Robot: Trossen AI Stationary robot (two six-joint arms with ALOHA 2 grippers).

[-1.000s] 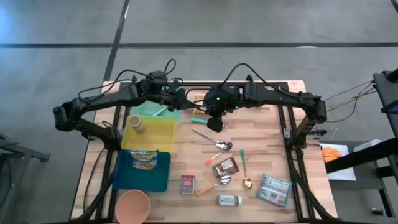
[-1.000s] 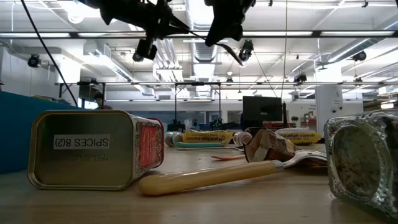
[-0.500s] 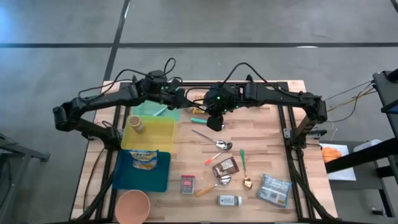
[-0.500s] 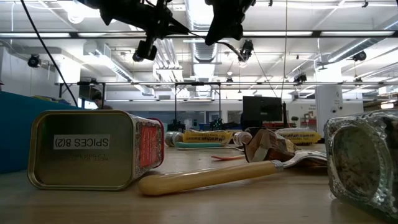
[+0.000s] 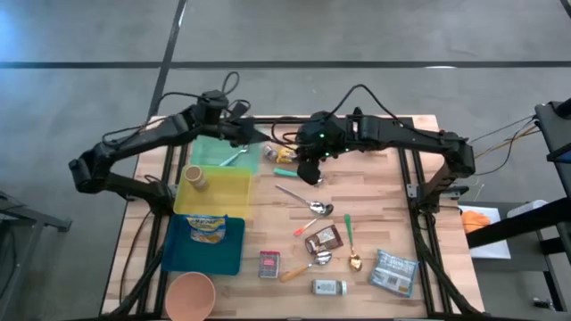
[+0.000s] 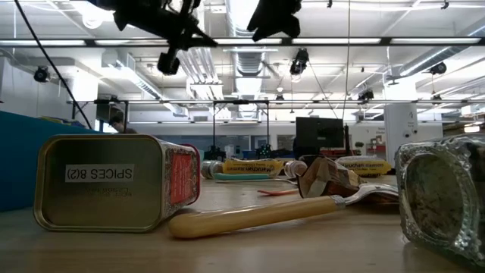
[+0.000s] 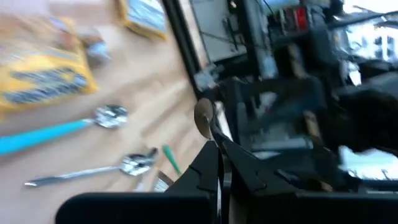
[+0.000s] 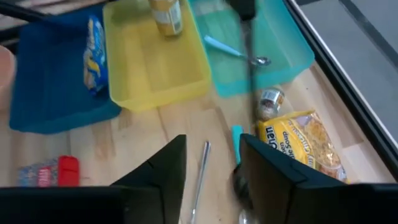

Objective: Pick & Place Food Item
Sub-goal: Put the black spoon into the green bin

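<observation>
Two arms hover over the far end of the table, the left one holding a spoon.

The left gripper (image 5: 256,135) hangs clenched on a spoon's handle at about eleven o'clock from the table's middle, above the green tray (image 5: 214,157). The right gripper (image 5: 310,175) stands released, its fingers (image 8: 163,169) parted with bare table between them, at about twelve o'clock. The yellow food packet (image 8: 303,145) lies flat on the wood between the two grippers, just beside the green tray, a small can (image 8: 270,99) touching its end and a teal-handled spoon (image 5: 285,172) beside it. A yellow tray (image 5: 219,192) and blue tray (image 5: 192,254) sit at nine o'clock.
</observation>
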